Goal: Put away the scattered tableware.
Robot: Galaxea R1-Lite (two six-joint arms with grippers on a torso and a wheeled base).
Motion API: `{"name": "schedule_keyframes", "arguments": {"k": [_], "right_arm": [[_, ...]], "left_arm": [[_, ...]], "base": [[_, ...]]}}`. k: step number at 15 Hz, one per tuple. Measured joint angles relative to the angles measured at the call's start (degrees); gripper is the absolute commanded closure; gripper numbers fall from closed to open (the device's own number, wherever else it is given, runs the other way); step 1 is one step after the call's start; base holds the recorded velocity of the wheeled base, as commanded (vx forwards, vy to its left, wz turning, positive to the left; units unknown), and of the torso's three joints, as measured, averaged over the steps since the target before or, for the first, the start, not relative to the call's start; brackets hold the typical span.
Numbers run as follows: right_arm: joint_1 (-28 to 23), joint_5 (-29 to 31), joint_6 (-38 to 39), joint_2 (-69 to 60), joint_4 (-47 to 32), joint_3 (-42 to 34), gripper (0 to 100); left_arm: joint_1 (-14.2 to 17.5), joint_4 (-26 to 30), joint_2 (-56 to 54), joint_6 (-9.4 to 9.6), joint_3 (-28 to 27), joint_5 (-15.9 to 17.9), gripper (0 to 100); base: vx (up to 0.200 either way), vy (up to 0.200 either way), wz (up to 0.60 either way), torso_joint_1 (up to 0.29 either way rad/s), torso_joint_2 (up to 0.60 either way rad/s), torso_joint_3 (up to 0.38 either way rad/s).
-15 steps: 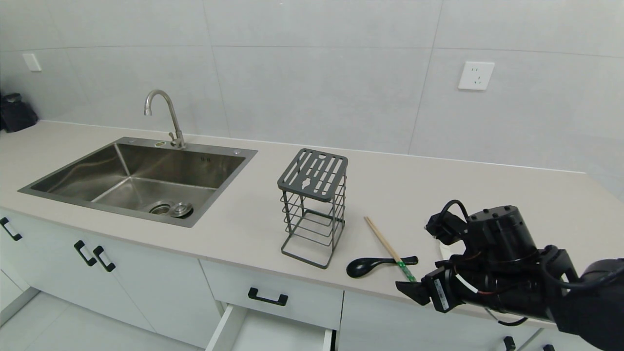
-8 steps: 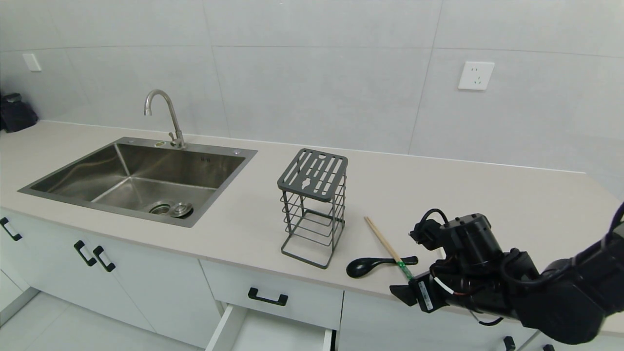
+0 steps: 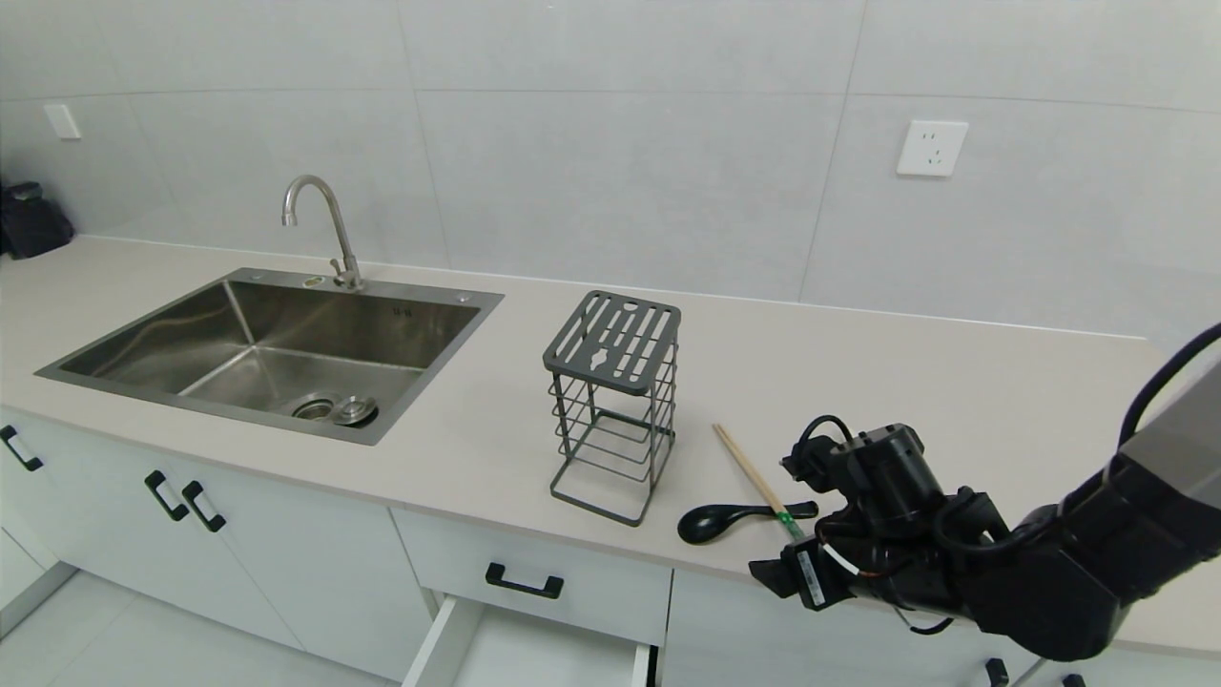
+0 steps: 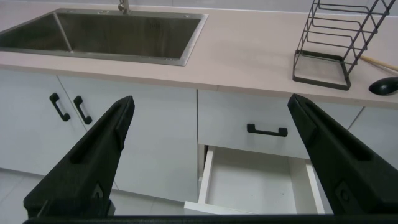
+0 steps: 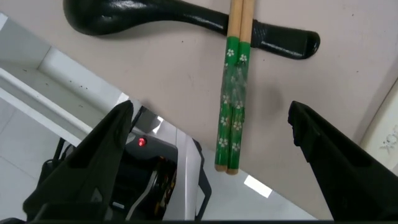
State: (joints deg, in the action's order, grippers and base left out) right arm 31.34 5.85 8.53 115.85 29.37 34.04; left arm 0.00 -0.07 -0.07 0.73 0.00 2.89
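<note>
Chopsticks (image 3: 749, 470) diagonal, across spoon (image 3: 711, 522) (green tips frontward)

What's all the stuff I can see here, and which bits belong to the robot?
chopsticks: one pair, wooden with green ends, on the countertop right of the rack, lying across the spoon's handle
spoon: one, black, on the countertop near its front edge
wire rack: one, dark grey, upright mid-counter
countertop: one, beige
sink: one, steel, set into the countertop at the left
faucet: one, silver, behind the sink
drawer: one, white, open below the rack
wall socket: one, white, on the tiled wall
left gripper: black, jaws open, raised before the cabinets
right gripper: black, jaws open over the chopsticks' green ends
</note>
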Motion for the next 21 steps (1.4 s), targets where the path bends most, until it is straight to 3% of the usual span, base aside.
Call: {"name": "schedule_keyframes", "arguments": {"k": [3, 4, 12, 21], "right_arm": [[0.0, 0.2, 0.0, 1.0, 0.0, 0.9, 0], [0.1, 0.2, 0.0, 1.3, 0.0, 1.0, 100], [-0.1, 2.2, 2.4, 1.4, -0.1, 0.9, 100], [-1.1, 2.0, 2.2, -12.6, -0.1, -6.2, 100]], "left_arm": [[0.0, 0.0, 0.0, -0.02, 0.0, 0.0, 0], [0.0, 0.0, 0.0, 0.00, 0.0, 0.0, 0], [0.0, 0.0, 0.0, 0.02, 0.0, 0.0, 0], [0.0, 0.0, 0.0, 0.02, 0.0, 0.0, 0]], "base": [[0.000, 0.000, 0.00, 0.000, 0.00, 0.000], [0.000, 0.000, 0.00, 0.000, 0.00, 0.000], [0.000, 0.000, 0.00, 0.000, 0.00, 0.000], [0.000, 0.000, 0.00, 0.000, 0.00, 0.000]]}}
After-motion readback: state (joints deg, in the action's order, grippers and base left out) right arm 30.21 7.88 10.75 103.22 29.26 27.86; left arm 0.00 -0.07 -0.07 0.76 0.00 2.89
